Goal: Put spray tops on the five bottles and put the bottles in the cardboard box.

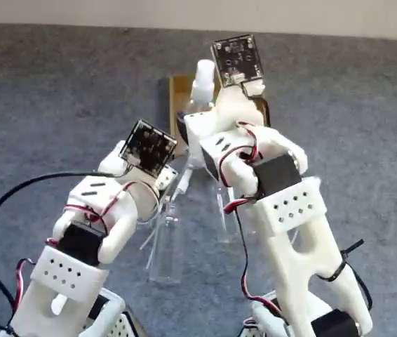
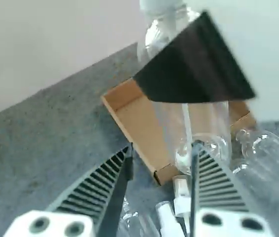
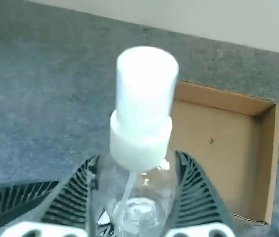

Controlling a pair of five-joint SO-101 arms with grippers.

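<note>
Your right gripper (image 3: 137, 168) is pinching a bottle (image 3: 139, 207) with its spray top (image 3: 144, 84) on, by the cardboard box (image 3: 223, 148). Your left gripper (image 2: 161, 150) is hovering nearby with jaws spread

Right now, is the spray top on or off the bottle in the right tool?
On: the white spray top caps the bottle at its neck, tube inside.

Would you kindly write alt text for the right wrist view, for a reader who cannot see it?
The right claw grips a clear bottle fitted with a white spray top. Beyond it, an open cardboard box lies on the grey table surface.
</note>
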